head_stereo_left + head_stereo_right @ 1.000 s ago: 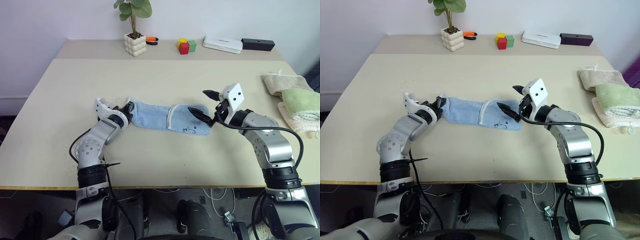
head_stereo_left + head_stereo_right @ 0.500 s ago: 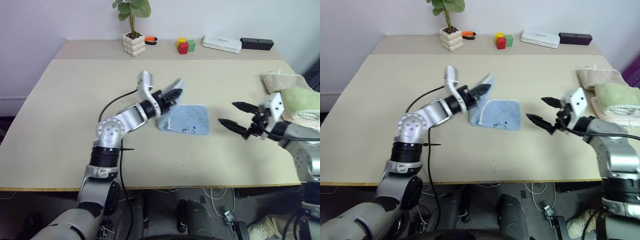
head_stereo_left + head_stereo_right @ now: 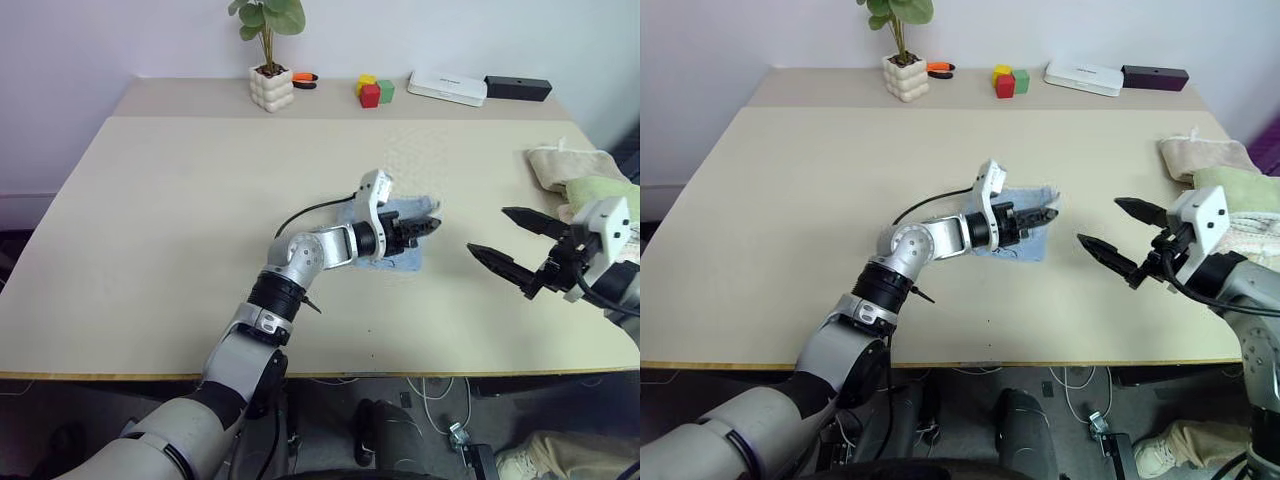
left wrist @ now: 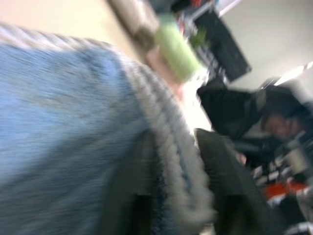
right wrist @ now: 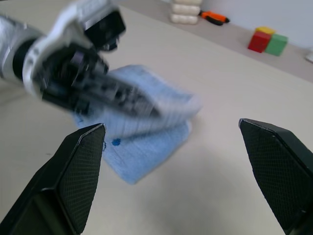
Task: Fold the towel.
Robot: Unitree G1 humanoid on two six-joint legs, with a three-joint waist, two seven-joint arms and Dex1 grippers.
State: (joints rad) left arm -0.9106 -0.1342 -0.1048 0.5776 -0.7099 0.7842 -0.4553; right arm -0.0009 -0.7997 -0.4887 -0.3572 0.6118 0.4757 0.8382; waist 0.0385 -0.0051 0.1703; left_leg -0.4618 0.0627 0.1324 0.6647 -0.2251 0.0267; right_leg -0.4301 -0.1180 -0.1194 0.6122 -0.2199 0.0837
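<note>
The light blue towel (image 3: 405,258) is being folded over on itself at the table's middle right, with its dark mark (image 5: 116,142) on the lower layer. My left gripper (image 3: 425,222) reaches across level with the top layer's right edge. In the left wrist view the white hem (image 4: 168,161) runs between its two fingers (image 4: 129,191), which stand a little apart. My right gripper (image 3: 487,230) hovers to the right of the towel, wide open and empty, clear of the cloth.
A green folded towel (image 3: 603,192) and a beige one (image 3: 563,160) lie at the table's right edge, close to my right arm. Along the back stand a potted plant (image 3: 270,88), coloured blocks (image 3: 371,92), a white box (image 3: 446,88) and a black box (image 3: 516,88).
My left gripper has carried the towel's left end over to the right, above the other half, and its fingers have parted. My right gripper has drawn back to the right, still open.
</note>
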